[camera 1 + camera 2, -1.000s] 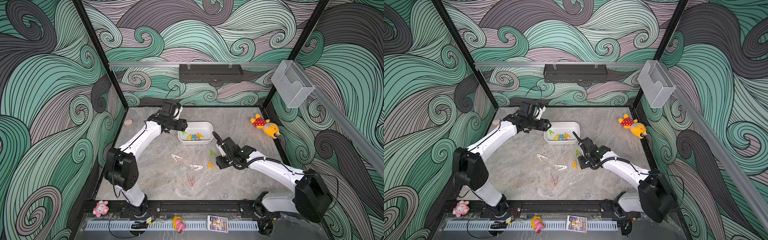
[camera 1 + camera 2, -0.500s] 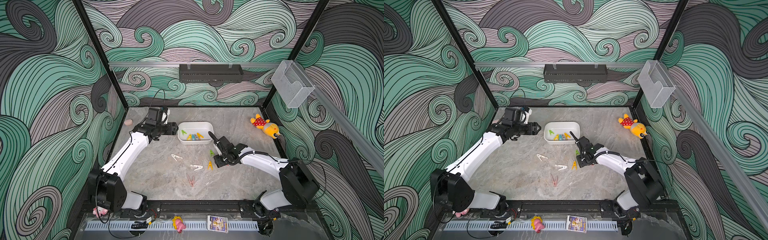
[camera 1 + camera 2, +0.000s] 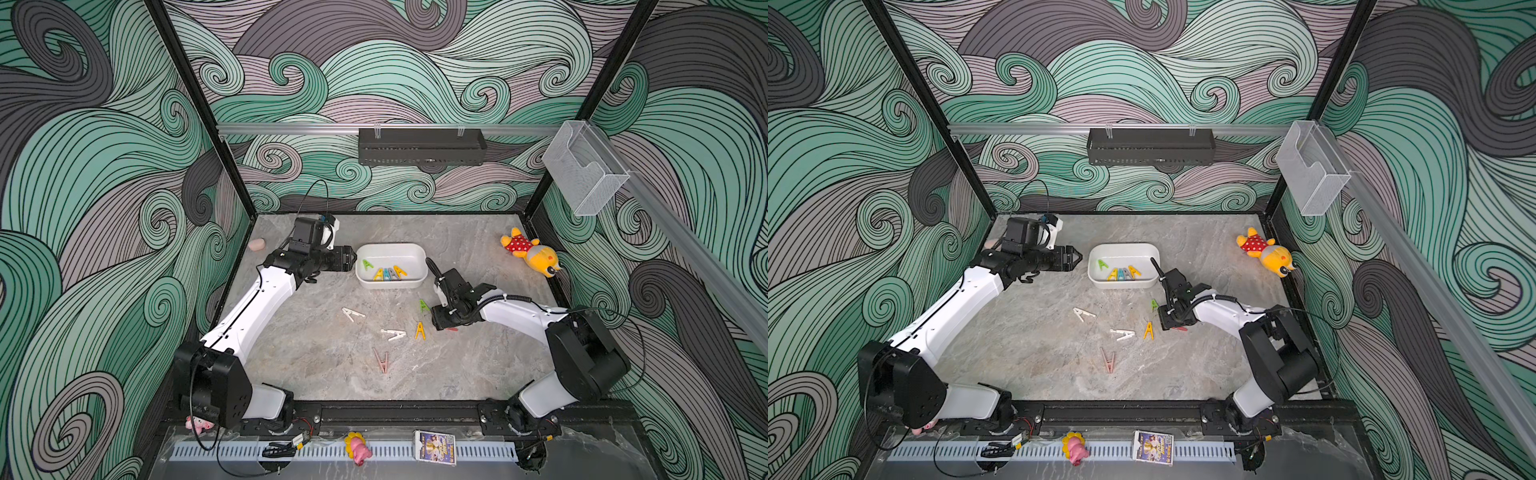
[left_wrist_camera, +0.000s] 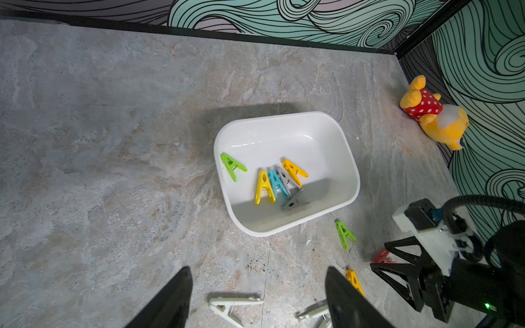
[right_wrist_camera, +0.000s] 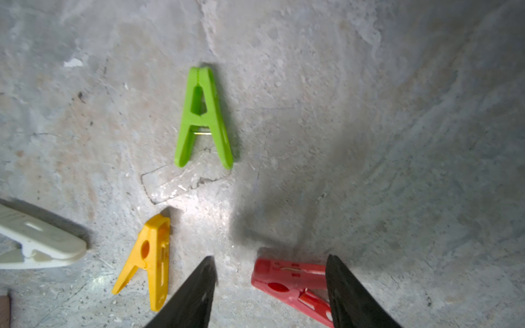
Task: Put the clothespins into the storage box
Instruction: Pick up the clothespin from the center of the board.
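Note:
The white storage box (image 3: 390, 246) (image 3: 1123, 246) (image 4: 284, 136) stands on the table toward the back, with several clothespins in it: green, yellow, blue and grey. Loose on the table in front of it lie a green clothespin (image 3: 423, 306) (image 5: 202, 119), a yellow one (image 3: 420, 331) (image 5: 152, 255), two white ones (image 3: 352, 313) (image 3: 393, 333) and a pink one (image 3: 382, 360). My right gripper (image 3: 442, 326) (image 5: 270, 257) is open low over the table, with a red clothespin (image 5: 289, 279) lying between its fingers. My left gripper (image 3: 351, 258) (image 4: 258, 268) hangs open and empty just left of the box.
A yellow plush bear (image 3: 530, 253) lies at the back right and a small pink object (image 3: 256, 244) at the back left. A black tray (image 3: 422, 146) hangs on the back wall, a clear holder (image 3: 584, 174) on the right wall. Walls enclose the table.
My left arm has drawn back leftward from over the box's left rim. My right gripper has come down low by the red clothespin while its elbow swung inward.

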Controlling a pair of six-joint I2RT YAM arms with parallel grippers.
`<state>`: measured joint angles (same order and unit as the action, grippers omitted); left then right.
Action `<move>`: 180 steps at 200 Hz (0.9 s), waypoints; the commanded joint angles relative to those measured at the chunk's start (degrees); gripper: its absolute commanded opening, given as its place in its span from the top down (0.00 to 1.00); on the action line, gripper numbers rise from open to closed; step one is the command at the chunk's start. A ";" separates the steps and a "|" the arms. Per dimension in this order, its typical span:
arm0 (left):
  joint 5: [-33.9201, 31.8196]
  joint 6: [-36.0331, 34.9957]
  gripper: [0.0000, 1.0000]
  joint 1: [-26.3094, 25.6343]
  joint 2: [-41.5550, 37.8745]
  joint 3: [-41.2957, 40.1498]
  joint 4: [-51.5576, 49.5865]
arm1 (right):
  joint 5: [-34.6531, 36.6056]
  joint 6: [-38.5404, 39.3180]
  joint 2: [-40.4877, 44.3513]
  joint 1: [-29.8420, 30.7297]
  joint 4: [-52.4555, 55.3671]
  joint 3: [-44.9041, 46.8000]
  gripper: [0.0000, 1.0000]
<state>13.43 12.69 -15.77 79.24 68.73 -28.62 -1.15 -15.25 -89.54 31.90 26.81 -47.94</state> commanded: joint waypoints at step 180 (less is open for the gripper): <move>0.37 -1.26 0.25 0.48 -4.53 -1.76 1.11 | -2.93 -6.60 -4.00 0.82 4.42 0.75 0.58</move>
<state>14.92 12.08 -15.75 76.29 67.13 -27.79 -4.34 -21.61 -90.35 32.16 28.82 -46.72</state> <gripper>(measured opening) 0.753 0.449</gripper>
